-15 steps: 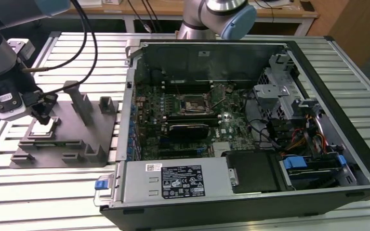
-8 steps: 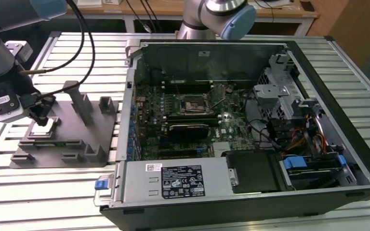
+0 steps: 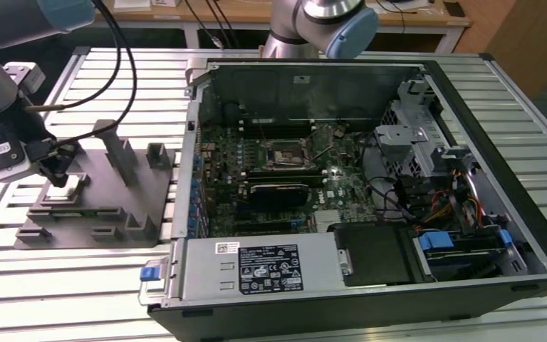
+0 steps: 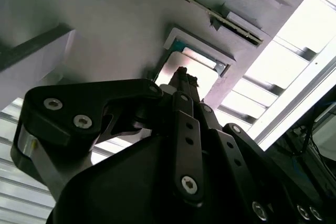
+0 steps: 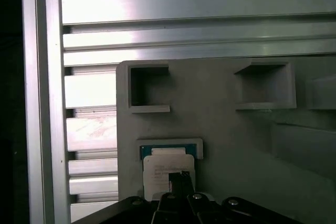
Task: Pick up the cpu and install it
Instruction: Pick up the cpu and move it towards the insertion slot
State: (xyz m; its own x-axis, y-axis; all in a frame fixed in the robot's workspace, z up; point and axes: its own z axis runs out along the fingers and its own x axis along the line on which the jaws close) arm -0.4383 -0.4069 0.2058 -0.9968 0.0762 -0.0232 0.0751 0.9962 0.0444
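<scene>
Directly under end effector (image 5: pixel 178 178): cpu (image 5: pixel 159 167) flat, top up.

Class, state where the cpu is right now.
The cpu lies in a recess of the grey fixture, at the exterior view's left, just beneath the claw.

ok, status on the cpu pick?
Gripper poised right over the cpu, contact unclear. Chip lying flat in its pocket on the grey fixture, not lifted. Nothing between them.
</scene>
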